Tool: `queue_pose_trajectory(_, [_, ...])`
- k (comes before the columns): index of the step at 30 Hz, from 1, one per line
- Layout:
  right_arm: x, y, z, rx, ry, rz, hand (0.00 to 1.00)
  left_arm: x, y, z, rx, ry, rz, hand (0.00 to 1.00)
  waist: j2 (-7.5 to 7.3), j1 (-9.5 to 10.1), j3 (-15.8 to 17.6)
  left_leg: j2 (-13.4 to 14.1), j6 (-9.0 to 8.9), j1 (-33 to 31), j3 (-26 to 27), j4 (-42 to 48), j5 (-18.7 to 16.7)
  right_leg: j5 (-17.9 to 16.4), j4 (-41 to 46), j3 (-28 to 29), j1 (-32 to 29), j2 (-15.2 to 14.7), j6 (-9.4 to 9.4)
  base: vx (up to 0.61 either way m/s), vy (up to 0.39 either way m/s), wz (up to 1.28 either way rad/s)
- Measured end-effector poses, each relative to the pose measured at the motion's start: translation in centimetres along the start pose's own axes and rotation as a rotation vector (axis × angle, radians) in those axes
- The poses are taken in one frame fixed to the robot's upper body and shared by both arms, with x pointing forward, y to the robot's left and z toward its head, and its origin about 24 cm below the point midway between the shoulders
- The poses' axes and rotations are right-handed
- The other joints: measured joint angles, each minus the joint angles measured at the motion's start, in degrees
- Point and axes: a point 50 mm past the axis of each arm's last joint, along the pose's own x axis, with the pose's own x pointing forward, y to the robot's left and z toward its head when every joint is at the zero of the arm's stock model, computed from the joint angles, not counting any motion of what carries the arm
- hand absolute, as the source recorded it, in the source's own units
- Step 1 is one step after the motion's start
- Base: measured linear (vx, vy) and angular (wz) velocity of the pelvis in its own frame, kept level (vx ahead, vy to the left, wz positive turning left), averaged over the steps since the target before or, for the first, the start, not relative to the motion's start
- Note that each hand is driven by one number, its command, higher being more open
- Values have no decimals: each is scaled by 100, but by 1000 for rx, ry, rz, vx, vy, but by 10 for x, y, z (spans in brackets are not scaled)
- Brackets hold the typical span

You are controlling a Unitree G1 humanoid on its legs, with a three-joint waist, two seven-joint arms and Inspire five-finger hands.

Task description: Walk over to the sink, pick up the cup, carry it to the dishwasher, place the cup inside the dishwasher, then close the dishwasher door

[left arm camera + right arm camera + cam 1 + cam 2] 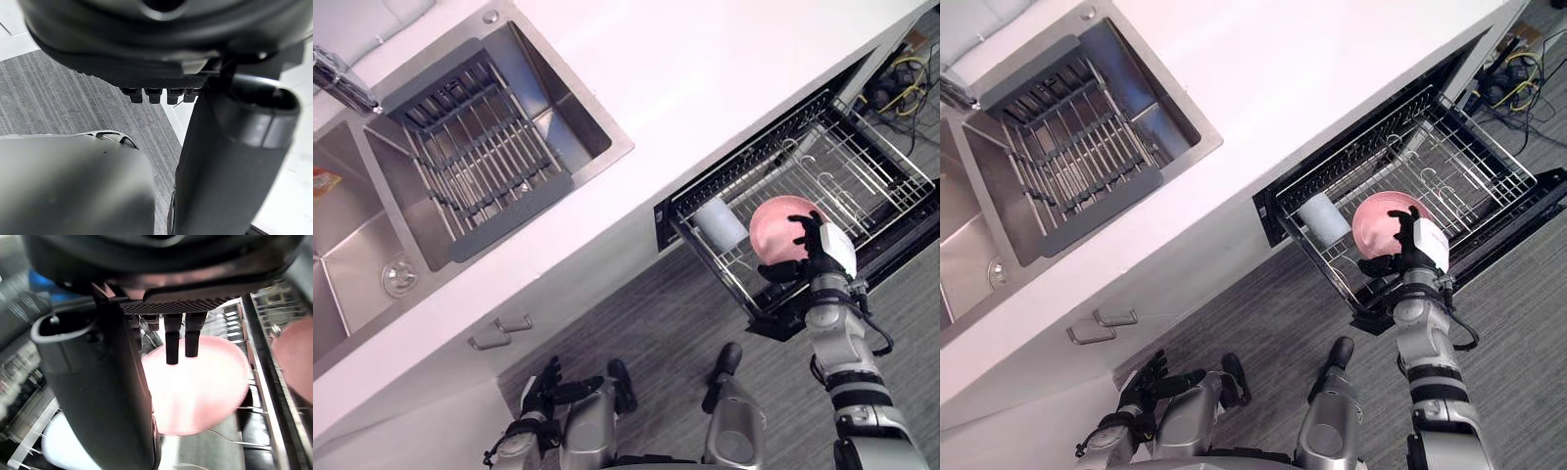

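Right eye view: right hand (1410,251) curls over the pink plate at the outer edge of the dishwasher rack (1459,147); advise moving the hand away gently, clear of the white cup (1322,220), before pushing the rack in.

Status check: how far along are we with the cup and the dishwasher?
Done: the white cup is away from the sink and at the dishwasher. In hand: the right hand is empty over the pulled-out rack, beside the white cup lying there; it is already released. Left: move the hand away, push the rack in and close the open dishwasher door. The left hand hangs low, open.
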Motion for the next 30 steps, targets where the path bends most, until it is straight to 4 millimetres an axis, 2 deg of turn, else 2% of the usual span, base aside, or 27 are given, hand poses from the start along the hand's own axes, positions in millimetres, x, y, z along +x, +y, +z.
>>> queue_pose_trajectory(5, [-20, -10, -9, 112, -1, -62, 100, -3, 7, -4, 19, 11, 22, 100, -116, -77, -42, 41, -10, 181, -11, 315, -291, -326, 508, 86, 77, -130, 91, -2, 3, 1])
queue_pose_trajectory(9, [-33, -20, -18, 228, 42, -152, 100, -9, 16, -14, 30, 44, 55, 100, -268, -137, -128, 59, -14, 369, -6, 397, -428, -382, 520, 117, 267, -126, 142, 37, 1, -5])
queue_pose_trajectory(11, [-38, -29, -26, 285, 81, -235, 100, -15, 22, -23, 23, 71, 80, 100, -372, -169, -204, 54, -18, 475, 14, 419, -513, -400, 496, 143, 369, -128, 169, 68, 10, -5])
queue_pose_trajectory(12, [-45, -36, -36, 324, 126, -305, 100, -17, 24, -26, 12, 76, 94, 100, -440, -166, -275, 52, -26, 525, 21, 440, -558, -417, 477, 147, 431, -130, 194, 60, 8, -2])
queue_pose_trajectory(16, [-56, -46, -56, 420, 226, -430, 100, -21, 30, -33, -6, 98, 118, 100, -558, -176, -435, 47, -23, 682, 55, 468, -580, -423, 437, 185, 566, -131, 203, 65, -6, -7])
queue_pose_trajectory(17, [-60, -48, -62, 458, 266, -467, 0, -22, 31, -34, 3, 106, 121, 100, -571, -181, -461, 43, -23, 747, 63, 471, -580, -423, 437, 188, 618, -132, 203, 60, -24, -6])
queue_pose_trajectory(22, [-67, -40, -88, 564, 448, -470, 0, -23, 31, -37, 19, 130, 118, 100, -562, -200, -526, 96, -6, 874, 64, 674, -620, -565, 674, 212, 694, -162, 195, 35, -34, -4])
queue_pose_trajectory(25, [-67, -26, -99, 675, 540, -421, 0, -23, 31, -38, 19, 137, 115, 100, -542, -233, -523, 237, -13, 841, 37, 1171, -878, -1016, 1314, 293, 598, -260, 272, -19, -43, 1])
queue_pose_trajectory(28, [-60, -21, -102, 794, 549, -369, 0, -23, 28, -38, 22, 139, 103, 100, -464, -322, -493, 203, -4, 691, 29, 1471, -1067, -1342, 1952, 443, 241, -473, 332, -46, -17, 0])
queue_pose_trajectory(30, [-56, -23, -106, 870, 544, -321, 0, -22, 23, -39, 21, 135, 88, 100, -329, -353, -419, 104, 18, 630, 31, 1559, -1089, -1444, 2225, 531, 77, -637, 335, -49, -2, 3])
